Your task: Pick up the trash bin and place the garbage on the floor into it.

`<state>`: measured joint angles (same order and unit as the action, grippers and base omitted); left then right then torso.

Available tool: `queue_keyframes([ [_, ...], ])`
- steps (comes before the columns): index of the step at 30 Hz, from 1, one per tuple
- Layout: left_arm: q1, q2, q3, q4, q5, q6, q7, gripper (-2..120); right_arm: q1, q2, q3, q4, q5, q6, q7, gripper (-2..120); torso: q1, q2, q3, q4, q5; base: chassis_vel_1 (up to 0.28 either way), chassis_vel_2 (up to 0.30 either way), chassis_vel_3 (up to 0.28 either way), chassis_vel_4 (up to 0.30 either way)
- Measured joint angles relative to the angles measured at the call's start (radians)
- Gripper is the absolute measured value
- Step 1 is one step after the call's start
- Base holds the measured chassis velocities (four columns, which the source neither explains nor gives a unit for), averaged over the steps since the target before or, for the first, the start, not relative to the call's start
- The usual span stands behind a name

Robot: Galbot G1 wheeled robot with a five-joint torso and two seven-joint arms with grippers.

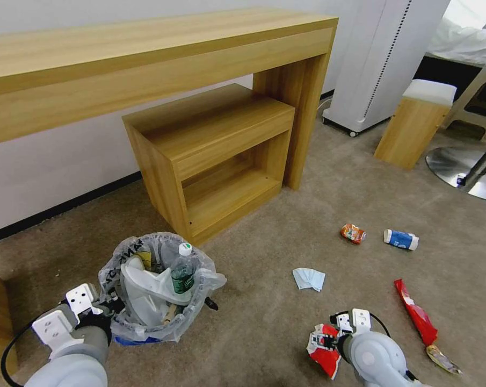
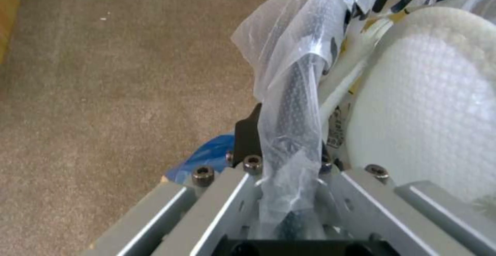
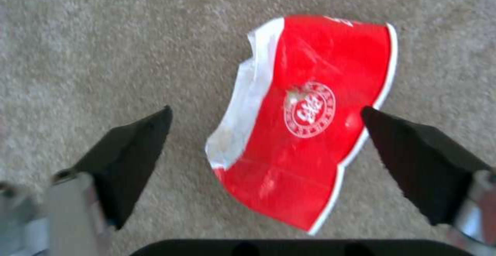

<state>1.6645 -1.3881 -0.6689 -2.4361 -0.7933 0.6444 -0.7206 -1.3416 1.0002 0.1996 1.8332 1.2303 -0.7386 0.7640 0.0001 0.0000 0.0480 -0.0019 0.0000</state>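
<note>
On the floor [image 1: 285, 312] in the head view, the trash bin [image 1: 157, 290] sits low on the robot's left, w/ a white slipper [image 1: 146, 290] and a green bottle [image 1: 182, 271] already inside. The left gripper [image 1: 100, 312] is at the bin's near rim. The right gripper [image 1: 334, 336] hangs over a red wrapper [image 1: 323, 349] close to the robot. More garbage lies farther out: a pale-blue tissue [image 1: 309, 279], an orange can [image 1: 353, 233], a blue-white cup [image 1: 400, 239], a long red wrapper [image 1: 416, 317]. A wooden bench [image 1: 146, 59] stands by the wall.

In the left wrist view, the left gripper is closed on the bin's rim and the crinkly bag [image 2: 289, 105] folded over it. The slipper [image 2: 429, 109] shows right beside. The bin looks light, but the bag is slippery, so the rim under it is the safe part to pinch.

In the right wrist view, the right gripper is wide open, nothing in it, its black fingers [image 3: 129, 151] on each side of the red wrapper [image 3: 310, 124]. The wrapper lies nearly flat on the carpet. It is prob. very light, thin and floppy. The lifted white edge looks like the best spot to grab; a pinch across the middle should crumple it and hold too.
</note>
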Motion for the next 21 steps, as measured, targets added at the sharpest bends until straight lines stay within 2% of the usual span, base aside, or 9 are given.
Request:
queue_keyframes([
  [3,-0.005,0.001,0.001,0.006,0.000,0.000,0.000,0,0.017,0.004,-0.010,-0.024,0.002,0.001,-0.008,79,0.000,0.000,0.000,0.0000,0.0000,0.000,0.000,0.000,0.000],
  [4,-0.005,0.001,0.001,0.006,0.000,0.000,0.000,0,0.017,0.004,-0.010,-0.024,0.002,0.001,-0.008,79,0.000,0.000,0.000,0.0000,0.0000,0.000,0.000,0.000,0.000],
  [7,-0.008,0.002,0.002,0.008,0.000,0.000,0.000,0,0.021,0.008,-0.020,-0.039,-0.004,0.001,-0.010,64,0.000,0.000,0.000,0.0000,0.0000,0.000,0.000,0.000,0.000],
  [8,-0.008,0.002,0.002,0.008,0.000,0.000,0.000,0,0.021,0.008,-0.020,-0.039,-0.004,0.001,-0.010,64,0.000,0.000,0.000,0.0000,0.0000,0.000,0.000,0.000,0.000],
  [11,-0.009,0.006,0.001,0.009,-0.001,0.000,-0.001,0,0.023,0.012,-0.024,-0.053,-0.016,0.002,-0.015,51,0.000,0.000,0.000,-0.0001,0.0000,0.000,0.000,0.000,0.000],
  [12,-0.009,0.006,0.001,0.009,-0.001,0.000,-0.001,0,0.023,0.012,-0.024,-0.053,-0.016,0.002,-0.015,51,0.000,0.000,0.000,-0.0001,0.0000,0.000,0.000,0.000,0.000],
  [16,-0.008,0.009,0.001,0.011,-0.001,0.000,-0.001,0,0.028,0.012,-0.025,-0.064,-0.034,0.002,-0.023,30,0.000,0.000,0.000,0.0000,0.0000,0.000,0.000,0.000,0.000],
  [17,-0.008,0.009,0.001,0.011,-0.001,0.000,-0.001,0,0.028,0.012,-0.025,-0.064,-0.034,0.002,-0.023,30,0.000,0.000,0.000,0.0000,0.0000,0.000,0.000,0.000,0.000],
  [21,-0.008,0.009,0.002,0.013,-0.001,0.000,-0.001,0,0.028,0.009,-0.022,-0.064,-0.044,0.003,-0.032,15,0.000,0.000,0.000,-0.0001,0.0000,0.000,0.000,0.000,0.000],
])
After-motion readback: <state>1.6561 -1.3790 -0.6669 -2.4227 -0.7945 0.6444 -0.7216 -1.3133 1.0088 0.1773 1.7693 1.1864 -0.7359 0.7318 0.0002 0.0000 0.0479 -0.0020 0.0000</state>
